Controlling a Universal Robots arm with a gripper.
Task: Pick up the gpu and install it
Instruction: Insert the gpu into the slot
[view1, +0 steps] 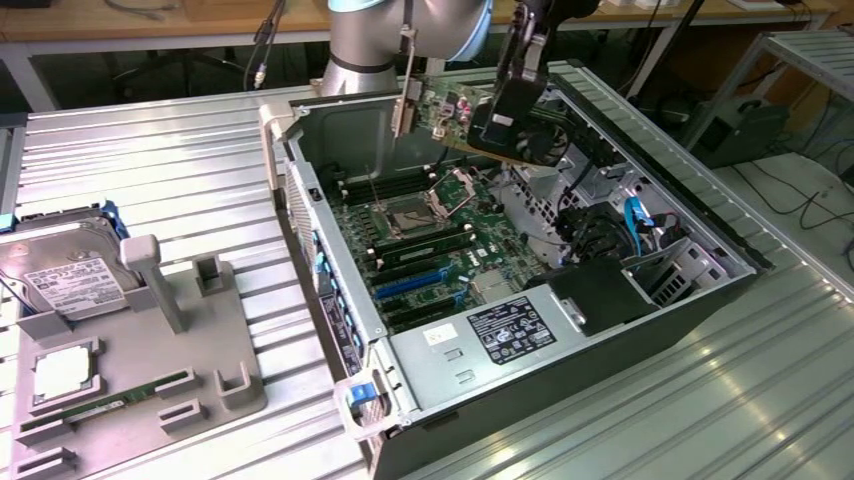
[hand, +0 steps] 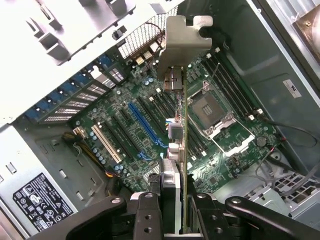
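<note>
Black metal gripper (hand: 179, 206) sits closest, its two fingers clamped on the edge of the gpu (hand: 176, 132), a thin dark card with a silver bracket strip. It holds the card in the air above the green motherboard (hand: 125, 100) inside the open grey computer case (view1: 304, 215). The card looks well clear of the long blue expansion slot (hand: 144, 126); lowered tilted or off-line, its edge could jam against the board, or its bracket could catch the case's rear wall.

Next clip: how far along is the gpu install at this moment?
Done: pickup, since the thin dark gpu with a silver bracket is clamped in the black gripper. In hand: it hangs above the green motherboard of the open grey computer case. Left: seating; the long blue slot stands empty.
</note>
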